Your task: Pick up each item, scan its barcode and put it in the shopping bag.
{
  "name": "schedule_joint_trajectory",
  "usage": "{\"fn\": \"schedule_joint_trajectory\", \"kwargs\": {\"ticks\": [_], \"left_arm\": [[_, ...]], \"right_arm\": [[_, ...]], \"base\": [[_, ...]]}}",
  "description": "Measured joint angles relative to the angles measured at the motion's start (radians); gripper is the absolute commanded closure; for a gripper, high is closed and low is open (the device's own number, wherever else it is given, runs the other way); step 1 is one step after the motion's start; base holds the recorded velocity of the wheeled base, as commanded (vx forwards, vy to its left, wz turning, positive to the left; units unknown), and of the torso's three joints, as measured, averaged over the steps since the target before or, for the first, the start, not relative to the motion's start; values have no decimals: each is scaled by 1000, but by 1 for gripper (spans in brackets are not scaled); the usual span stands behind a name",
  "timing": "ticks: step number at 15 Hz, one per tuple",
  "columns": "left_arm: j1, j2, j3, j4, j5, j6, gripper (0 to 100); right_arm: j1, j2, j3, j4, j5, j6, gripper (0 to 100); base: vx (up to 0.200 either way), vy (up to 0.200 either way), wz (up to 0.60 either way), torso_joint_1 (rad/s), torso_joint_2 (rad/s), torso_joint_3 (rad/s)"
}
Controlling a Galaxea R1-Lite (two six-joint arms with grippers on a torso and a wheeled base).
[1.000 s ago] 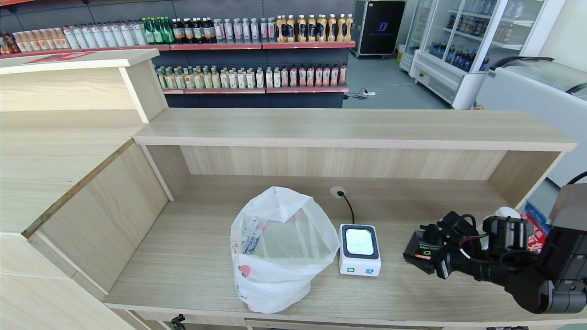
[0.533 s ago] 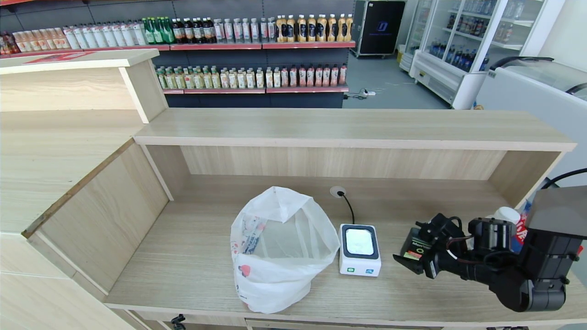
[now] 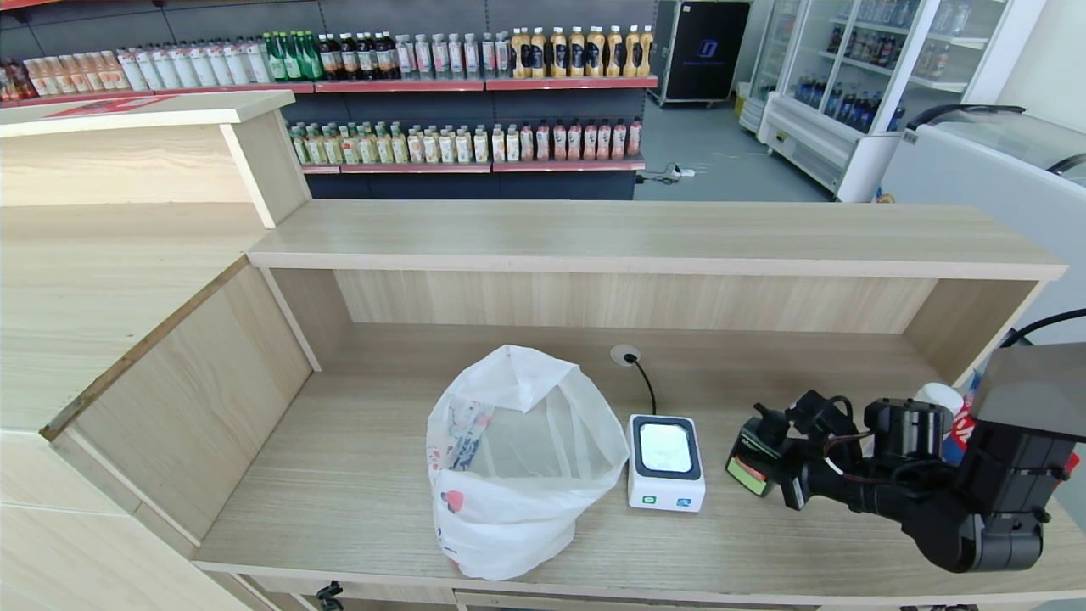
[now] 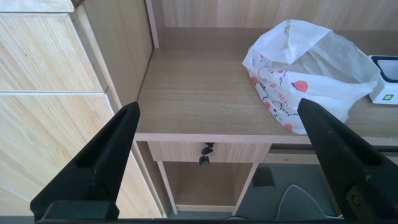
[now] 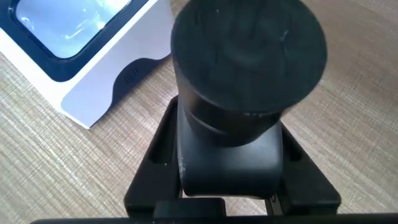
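Note:
My right gripper [image 3: 768,458] is shut on a black box-shaped bottle [image 3: 748,462] with a green and red label, held just above the counter to the right of the white barcode scanner [image 3: 665,462]. In the right wrist view the item [image 5: 242,93] shows its round black top between the fingers [image 5: 149,180], with the scanner [image 5: 81,50] close beside it. The white shopping bag [image 3: 517,462] stands open left of the scanner. My left gripper [image 4: 217,106] hangs open before the counter's front left, with the bag [image 4: 311,68] beyond it.
A white-capped container [image 3: 940,395] and a red and blue packet [image 3: 963,428] sit at the counter's right end behind my right arm. The scanner's cable [image 3: 645,382] runs to a hole at the back. A raised shelf [image 3: 645,238] overhangs the rear.
My right arm has moved left with the black item, bringing it closer to the scanner and turning it so its label faces lower. The bag and scanner stayed still.

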Motion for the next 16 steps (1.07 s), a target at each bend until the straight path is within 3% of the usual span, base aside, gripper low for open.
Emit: {"fn": "schedule_joint_trajectory", "kwargs": {"ticks": [5, 7, 13, 16], "left_arm": [[0, 0, 0, 0, 0, 0, 0], [0, 0, 0, 0, 0, 0, 0], [0, 0, 0, 0, 0, 0, 0], [0, 0, 0, 0, 0, 0, 0]], "right_arm": [[14, -226, 77, 89, -3, -26, 100], [17, -396, 111, 191, -6, -136, 100], [29, -876, 193, 362, 21, -988, 100], [93, -1020, 203, 372, 47, -1304, 100]], "base": [[0, 0, 0, 0, 0, 0], [0, 0, 0, 0, 0, 0], [0, 0, 0, 0, 0, 0], [0, 0, 0, 0, 0, 0]]}}
